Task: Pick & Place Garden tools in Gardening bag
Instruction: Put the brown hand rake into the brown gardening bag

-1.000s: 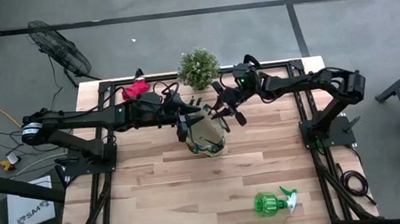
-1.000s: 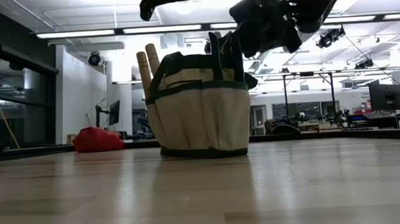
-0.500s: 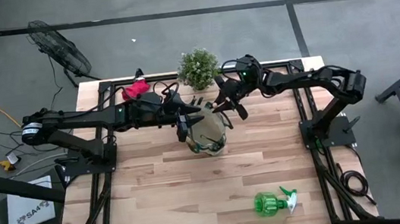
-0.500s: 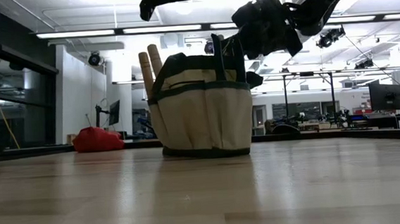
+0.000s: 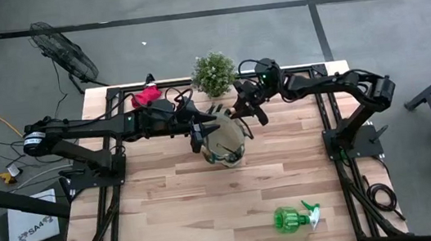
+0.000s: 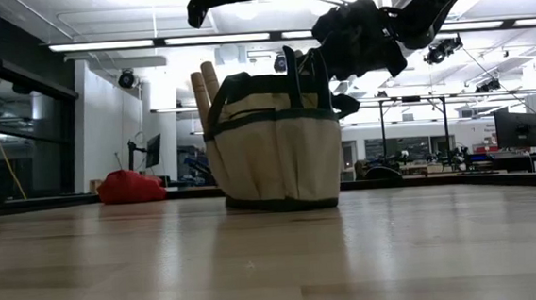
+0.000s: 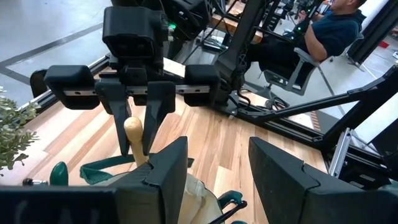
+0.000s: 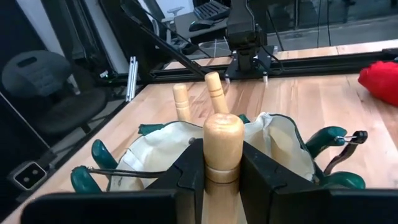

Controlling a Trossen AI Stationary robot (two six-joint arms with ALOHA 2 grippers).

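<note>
The wooden tabletop (image 5: 169, 208) carries everything, with both dark arms reaching in toward its far middle. The left arm stretches straight across from the left, and the left end effector (image 5: 200, 132) hangs just above the gardening bag's (image 5: 224, 142) left rim, its fingers (image 7: 283, 180) spread with nothing between them. The right arm bends in from the right, and the right end effector (image 5: 241, 111) sits over the bag's far right edge, pinching the wooden handle of a trowel (image 8: 222, 149) upright between its fingers.

Compared with a second ago, the right end effector has drawn back toward the potted plant (image 5: 213, 72), and in the low view the bag has shifted slightly to the right on the tabletop.

Counted: one bag, standing at the tabletop's far middle; one green spray bottle (image 5: 293, 217) lying near the front right, well apart from the bag; one red glove bundle (image 5: 146, 96) at the far left edge; two further wooden handles (image 6: 204, 90) poking up inside the bag; one gripped trowel.
</note>
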